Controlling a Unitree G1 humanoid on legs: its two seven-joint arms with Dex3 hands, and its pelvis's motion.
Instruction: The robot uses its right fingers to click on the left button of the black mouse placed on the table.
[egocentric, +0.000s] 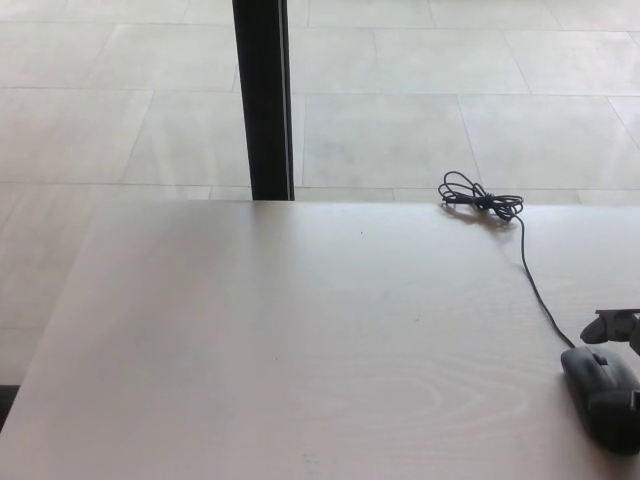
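Note:
The black mouse (597, 388) lies on the pale wooden table (280, 340) at the far right, near the front edge, partly cut off by the picture's border. Its thin black cable (536, 286) runs back to a tangled coil (480, 198) near the table's far edge. Only a small black part of my right hand (614, 326) shows at the right border, just behind and above the mouse's front end. Most of the hand lies outside the picture, and I cannot tell whether it touches the mouse. My left hand is out of view.
A black vertical post (262, 100) stands behind the table's far edge, left of centre. Beyond it lies a light tiled floor (420, 130). The table's left edge slants down towards the bottom left.

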